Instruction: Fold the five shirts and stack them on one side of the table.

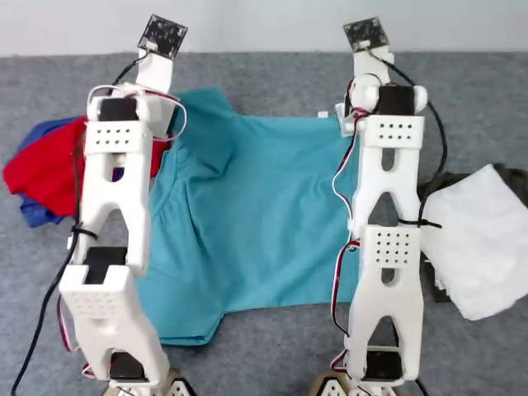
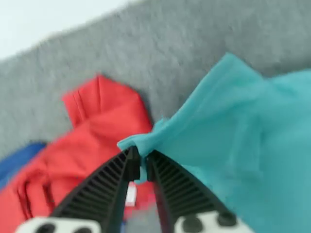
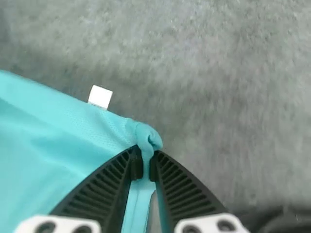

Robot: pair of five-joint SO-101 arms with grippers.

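Lying spread on the gray tabletop point(image 1: 272, 355), teal shirt point(image 1: 256, 223), left gripper point(image 2: 140, 162) fingers pinching one far corner near the red shirt point(image 1: 45, 169), right gripper point(image 3: 146, 162) fingers pinching the other, white shirt point(image 1: 478, 239) sitting apart.

We call this a robot lab bench: left arm point(image 1: 115, 206) and right arm point(image 1: 388, 206), white printed parts with loose wiring, stand at a grey carpet-like worktop point(image 1: 272, 355), plain pale wall point(image 1: 264, 21) behind, teal shirt point(image 1: 264, 223) spread out between them.

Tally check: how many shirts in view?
5: teal shirt spread centre; red shirt over blue shirt on one side; white shirt over a mostly hidden dark shirt opposite.
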